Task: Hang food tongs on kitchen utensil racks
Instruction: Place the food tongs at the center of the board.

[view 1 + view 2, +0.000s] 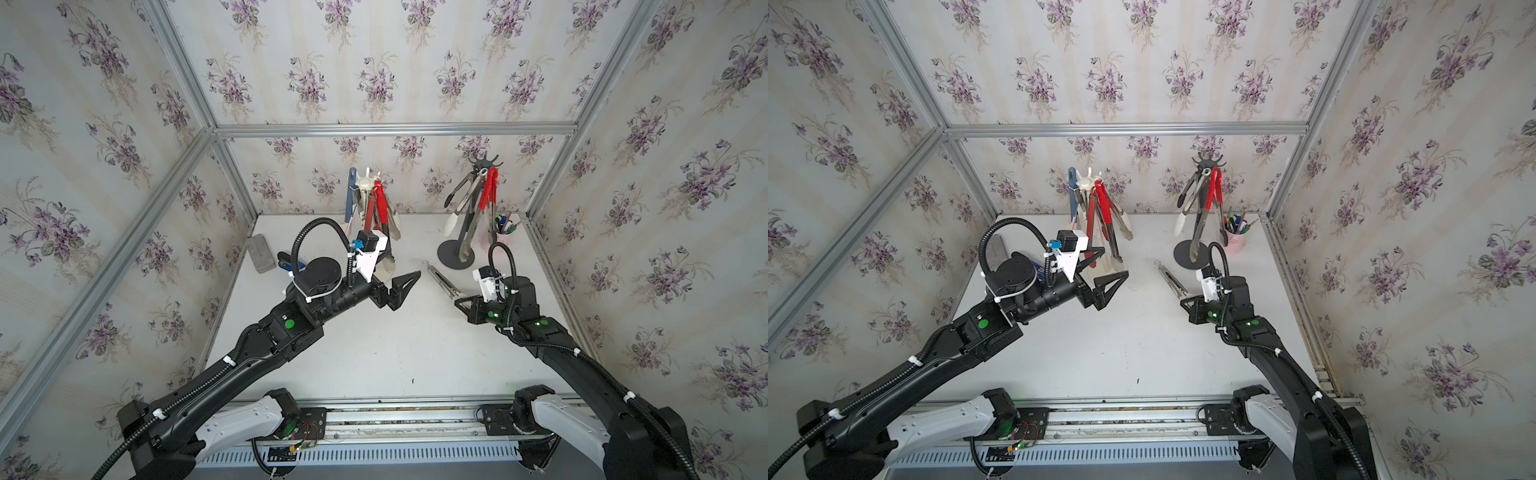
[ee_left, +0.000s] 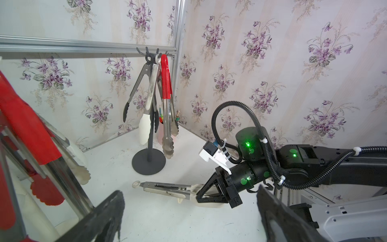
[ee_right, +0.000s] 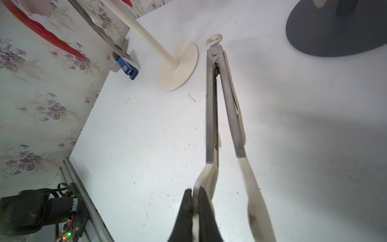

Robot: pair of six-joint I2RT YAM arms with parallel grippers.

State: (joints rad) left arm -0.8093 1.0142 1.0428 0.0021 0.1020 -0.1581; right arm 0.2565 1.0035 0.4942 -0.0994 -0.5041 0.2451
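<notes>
Two utensil racks stood at the back of the white, scuffed bench (image 1: 374, 353) when I took stock.

Item one: cream rack (image 1: 365, 183), a slim round post on a flat disc foot. It carried red-sleeved tongs (image 1: 377, 195) with scalloped tips and a blue-grey pair (image 1: 351, 195), among others I could not separate.

Item two: dark grey rack (image 2: 148, 161), matte, with a hooked crown and a disc foot. On it I counted black-tipped tongs (image 2: 135, 88), white-tipped tongs (image 2: 144, 127) and red-handled steel tongs (image 2: 166, 81) with shell-shaped ends.

Item three: loose tongs (image 3: 211, 104), with brushed steel arms, off-white spatula-shaped tips and a small loop at the hinge. They were held up off the bench between the two feet, hinge toward the back wall.

The right gripper (image 3: 195, 189) had its black wedge fingers pressed together on one off-white tip, the second tip lying free beside them. The left gripper (image 1: 1115, 262) hung just in front of the cream rack, its triangular fingers (image 2: 109, 211) spread wide and holding nothing.

Sundries: grey block (image 1: 261, 253), blue stapler-like tool (image 3: 127, 68), pink cup of pens (image 1: 1235, 239).
</notes>
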